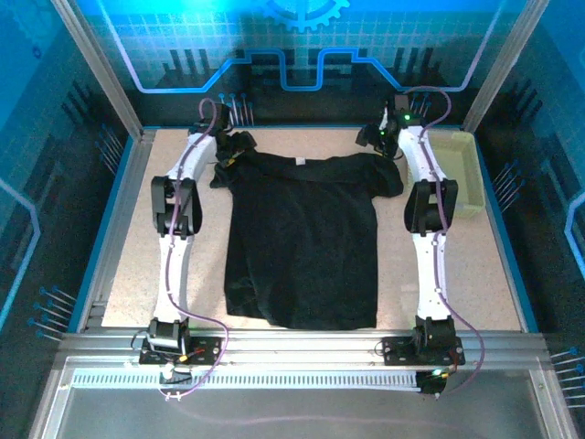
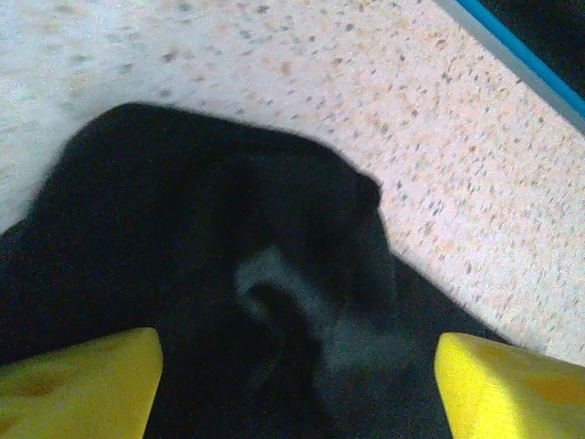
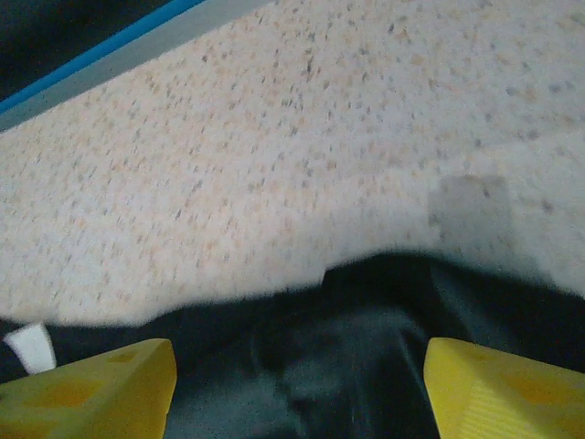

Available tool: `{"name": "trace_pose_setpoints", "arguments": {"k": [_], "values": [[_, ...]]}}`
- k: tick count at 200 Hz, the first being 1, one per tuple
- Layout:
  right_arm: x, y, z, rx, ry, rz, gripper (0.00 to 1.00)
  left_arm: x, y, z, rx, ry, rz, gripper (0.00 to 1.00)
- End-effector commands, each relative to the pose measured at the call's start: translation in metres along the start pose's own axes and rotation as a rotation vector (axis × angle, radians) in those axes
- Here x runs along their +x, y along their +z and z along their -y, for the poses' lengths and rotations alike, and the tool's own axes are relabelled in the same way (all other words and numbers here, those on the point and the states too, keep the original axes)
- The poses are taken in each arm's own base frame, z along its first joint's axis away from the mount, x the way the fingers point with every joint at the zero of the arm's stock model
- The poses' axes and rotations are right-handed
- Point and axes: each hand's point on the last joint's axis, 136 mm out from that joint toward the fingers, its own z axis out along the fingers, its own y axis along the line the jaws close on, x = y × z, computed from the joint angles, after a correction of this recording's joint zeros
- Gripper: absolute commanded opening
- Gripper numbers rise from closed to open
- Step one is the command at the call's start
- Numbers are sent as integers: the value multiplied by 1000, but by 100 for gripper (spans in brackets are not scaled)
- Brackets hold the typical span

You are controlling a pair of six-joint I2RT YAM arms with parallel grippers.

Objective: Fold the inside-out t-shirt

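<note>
T-shirt (image 2: 183, 210) looks blurred, cut off beneath spread left claw (image 2: 297, 380).

A pale speckled surface (image 1: 123, 274), edged by a blue strip (image 1: 102, 242), sits inside a metal frame (image 1: 96, 64). Blue-lit patterned walls (image 1: 183, 46) stand left, far and right.

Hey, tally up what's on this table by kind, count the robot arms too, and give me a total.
Black t-shirt: 1
Pale yellow-green basket: 1
White robot arms: 2 (left arm, right arm)
Total: 4
</note>
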Motion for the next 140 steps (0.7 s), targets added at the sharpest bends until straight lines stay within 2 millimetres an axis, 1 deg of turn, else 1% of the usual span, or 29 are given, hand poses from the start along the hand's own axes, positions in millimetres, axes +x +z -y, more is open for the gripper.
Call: {"name": "trace_pose_setpoints", "arguments": {"k": [1, 4, 8, 11, 12, 15, 16, 19, 23, 29, 32, 33, 35, 40, 45, 57, 60, 66, 68, 81, 91, 106, 124, 140], "values": [[19, -71, -32, 6, -114, 22, 75, 2, -83, 6, -43, 41, 64, 83], [24, -77, -35, 5, -119, 27, 75, 8, -84, 4, -48, 43, 60, 84], [32, -84, -37, 1, -122, 30, 76, 13, -92, 5, -42, 45, 67, 84], [40, -86, -38, 0, -121, 22, 76, 18, -96, 4, -39, 45, 68, 84], [45, -83, -36, 2, -120, 12, 76, 20, -97, 4, -39, 44, 68, 84], [51, -89, -38, -4, -118, 13, 76, 26, -99, 3, -36, 43, 64, 84], [56, -86, -37, -3, -115, 4, 76, 28, -100, 3, -35, 42, 63, 84], [62, -91, -38, -10, -112, 5, 76, 34, -102, 1, -32, 37, 61, 84], [73, -94, -39, -15, -107, -5, 76, 42, -104, 0, -28, 34, 55, 84], [93, -94, -36, -12, -92, -30, 76, 55, -107, -2, -21, 30, 46, 84], [97, -96, -35, -14, -86, -30, 76, 62, -107, -4, -21, 29, 38, 84], [107, -94, -32, -7, -83, -48, 76, 63, -108, -5, -20, 27, 37, 84], [113, -93, -29, -4, -76, -56, 76, 68, -108, -6, -19, 24, 32, 84], [125, -95, -29, -7, -66, -63, 76, 79, -107, -8, -15, 21, 19, 83], [139, -92, -27, -10, -57, -85, 76, 91, -105, -10, -10, 19, 2, 83], [168, -88, -25, -13, -60, -126, 76, 119, -101, -11, 12, 23, -43, 82], [173, -86, -24, -8, -60, -134, 76, 125, -100, -10, 21, 25, -51, 82], [185, -83, -21, 4, -61, -152, 76, 140, -97, -14, 21, 25, -76, 83], [188, -82, -20, 7, -63, -156, 76, 142, -97, -11, 28, 29, -77, 82], [209, -69, -11, 34, -65, -195, 76, 169, -89, -17, 24, 40, -112, 83], [220, -59, -5, 43, -53, -224, 75, 185, -82, -24, 12, 52, -131, 83], [228, -44, 3, 61, -40, -254, 75, 204, -73, -33, 3, 55, -164, 82], [224, -31, 13, 106, -30, -258, 75, 217, -69, -44, -8, 37, -182, 81], [213, -24, 23, 156, -21, -255, 74, 223, -70, -54, -26, 26, -175, 81]]}}
